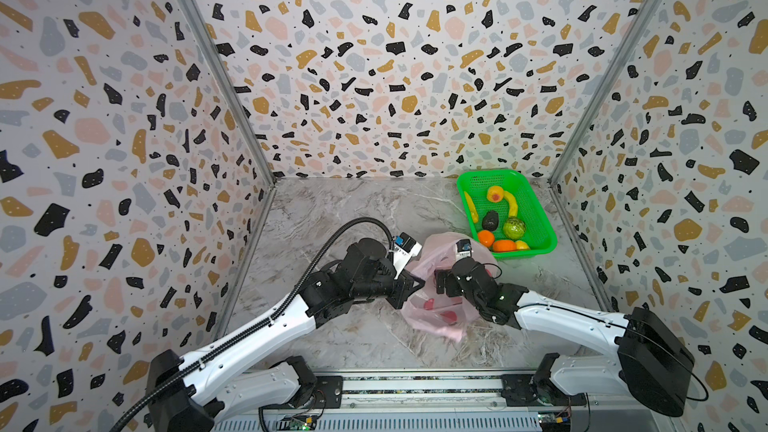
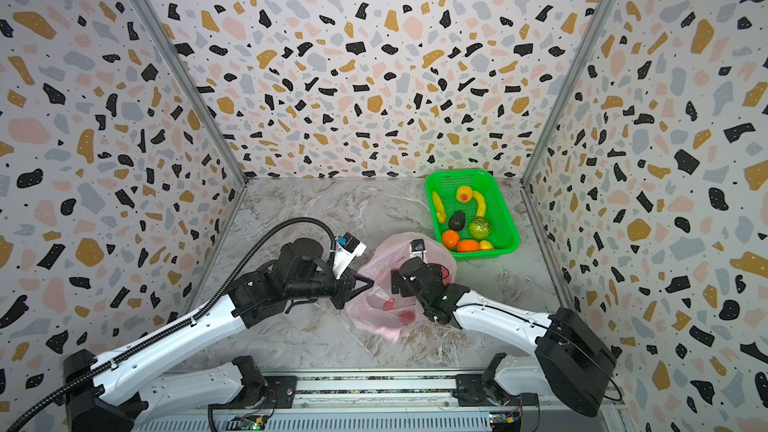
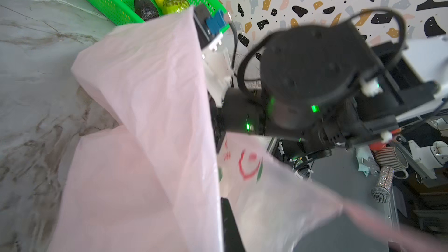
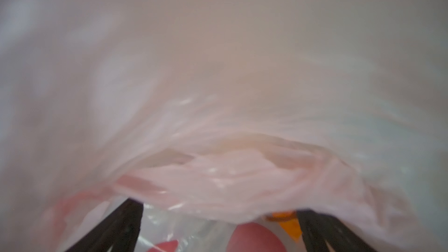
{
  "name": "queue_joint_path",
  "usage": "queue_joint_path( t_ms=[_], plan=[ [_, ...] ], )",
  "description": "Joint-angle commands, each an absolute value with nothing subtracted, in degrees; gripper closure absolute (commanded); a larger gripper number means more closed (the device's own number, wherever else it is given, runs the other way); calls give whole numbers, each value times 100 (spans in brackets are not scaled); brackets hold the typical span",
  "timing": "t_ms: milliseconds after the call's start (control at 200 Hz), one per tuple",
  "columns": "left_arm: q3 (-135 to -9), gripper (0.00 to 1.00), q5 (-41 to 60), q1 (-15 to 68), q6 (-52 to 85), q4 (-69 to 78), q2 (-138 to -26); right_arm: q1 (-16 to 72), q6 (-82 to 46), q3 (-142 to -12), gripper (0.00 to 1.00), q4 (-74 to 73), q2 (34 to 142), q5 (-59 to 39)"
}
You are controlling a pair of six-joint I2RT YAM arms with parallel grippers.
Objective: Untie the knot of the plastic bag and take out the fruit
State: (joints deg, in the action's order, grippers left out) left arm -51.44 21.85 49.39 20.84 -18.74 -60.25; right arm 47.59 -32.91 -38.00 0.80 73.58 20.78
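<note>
We show the plastic bag (image 1: 436, 317), thin, light, slippery film, lying at 7 o'clock from the green mesh basket (image 1: 490, 173) of fruit (image 1: 514, 227); we judge its rim the best hold. The left gripper (image 1: 415, 283) is pinched shut on that rim; the right gripper (image 4: 218, 212) gapes wide inside the bag, gripping nothing. Beneath lies a marble tabletop (image 1: 340, 218), enclosed by terrazzo walls (image 1: 374, 56).

table (image 1: 332, 222): grey-brown marbled top, walled on three sides
plastic bag (image 1: 436, 317): pink, crumpled, lying near the middle, slightly toward 3 o'clock
green basket (image 1: 536, 205): far corner at 2 o'clock, close beside the bag
</note>
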Motion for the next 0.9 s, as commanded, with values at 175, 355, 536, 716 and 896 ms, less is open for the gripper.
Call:
queue_joint_path(
  t_ms=[175, 355, 536, 716, 896],
  plan=[
    [-4742, 100, 2204, 5027, 2342, -1378, -5853, 4754, -3085, -4261, 1, 1507, 6984, 375],
    [-4729, 100, 2244, 5097, 2377, -1090, -5908, 4856, -2871, -4001, 3, 2015, 6432, -488],
    [-4796, 100, 2164, 5102, 2488, -745, -5871, 5210, -3076, -3359, 6, 1949, 6312, -617],
    [-4791, 100, 2198, 5110, 2608, -547, -5883, 5431, -3075, -3389, 10, 1469, 6222, -551],
    [-4824, 100, 2482, 5144, 2698, -304, -5960, 5616, -2862, -3592, 6, 811, 6467, -504]
  ],
)
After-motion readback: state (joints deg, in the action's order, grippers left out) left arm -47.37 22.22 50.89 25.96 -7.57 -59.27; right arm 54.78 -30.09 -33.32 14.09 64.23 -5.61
